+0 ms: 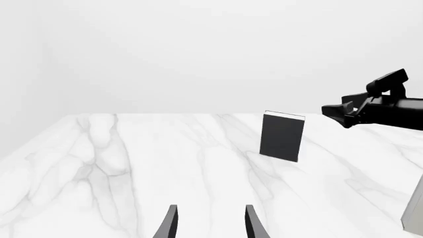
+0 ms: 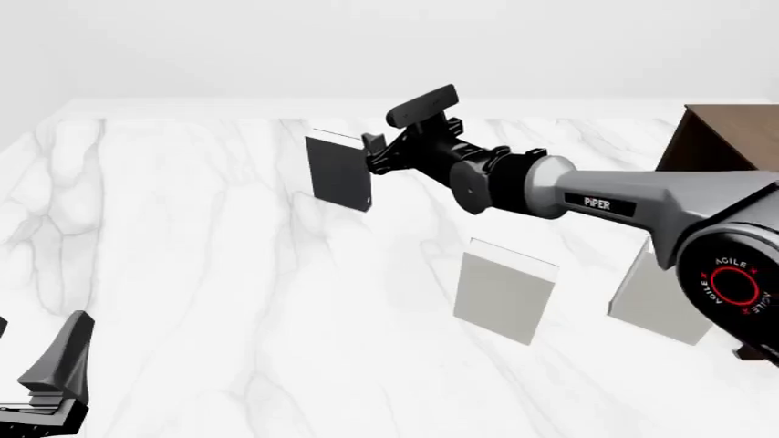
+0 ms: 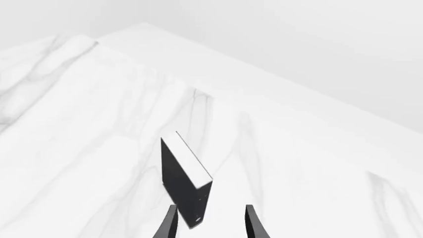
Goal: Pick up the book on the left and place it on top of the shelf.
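The book [image 2: 338,171] is small and dark with white page edges, and it stands upright on the marble table, left of the two grey books. My right gripper [image 2: 372,153] has reached across to the book's right edge and is open. In the right wrist view the book [image 3: 185,178] stands just ahead of the gripper [image 3: 210,224], with its near corner next to one finger [image 3: 170,223]. My left gripper [image 1: 210,224] is open and holds nothing, low at the near left [image 2: 55,379], far from the book [image 1: 283,137]. The shelf [image 2: 721,137] is dark brown and stands at the far right.
Two light grey books [image 2: 505,292] [image 2: 658,297] stand upright on the table [image 2: 195,265] near the right. One of them shows at the edge of the left wrist view [image 1: 415,213]. The right arm [image 2: 633,201] stretches over them toward the left.
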{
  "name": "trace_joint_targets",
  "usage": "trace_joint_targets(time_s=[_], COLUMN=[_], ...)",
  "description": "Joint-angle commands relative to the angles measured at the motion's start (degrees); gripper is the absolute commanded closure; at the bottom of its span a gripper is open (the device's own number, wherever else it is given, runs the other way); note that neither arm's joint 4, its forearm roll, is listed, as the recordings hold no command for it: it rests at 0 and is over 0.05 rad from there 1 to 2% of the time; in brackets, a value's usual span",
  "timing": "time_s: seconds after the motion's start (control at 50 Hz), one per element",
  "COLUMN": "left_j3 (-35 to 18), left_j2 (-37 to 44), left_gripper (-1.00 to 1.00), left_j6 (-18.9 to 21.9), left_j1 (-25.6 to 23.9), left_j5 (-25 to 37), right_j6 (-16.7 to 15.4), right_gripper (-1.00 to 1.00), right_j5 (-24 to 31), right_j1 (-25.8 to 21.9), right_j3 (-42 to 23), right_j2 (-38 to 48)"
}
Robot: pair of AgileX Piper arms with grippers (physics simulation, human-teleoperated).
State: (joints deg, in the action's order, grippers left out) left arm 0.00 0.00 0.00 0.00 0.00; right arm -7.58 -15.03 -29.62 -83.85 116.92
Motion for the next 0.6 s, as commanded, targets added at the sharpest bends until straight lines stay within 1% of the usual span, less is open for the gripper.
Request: trace_joint_targets(time_s=[0.02,0.44,0.6], left_j3=[0.0,0.0,0.0], left_j2=[0.0,0.0,0.0], left_gripper=[-1.00,-1.00,-1.00], left_j6=[0.0,0.0,0.0], left_j1=[0.0,0.0,0.0], left_j5=[0.0,0.0,0.0], right_j6=[0.1,1.0,1.3], right_gripper=[-1.00,-1.00,-1.00], right_j5=[0.4,-0.6,-0.6], right_j1=[0.0,-1.3,-1.3], right_j3=[-2.8,-3.9,-5.3], right_j2=[2.9,5.6,7.6])
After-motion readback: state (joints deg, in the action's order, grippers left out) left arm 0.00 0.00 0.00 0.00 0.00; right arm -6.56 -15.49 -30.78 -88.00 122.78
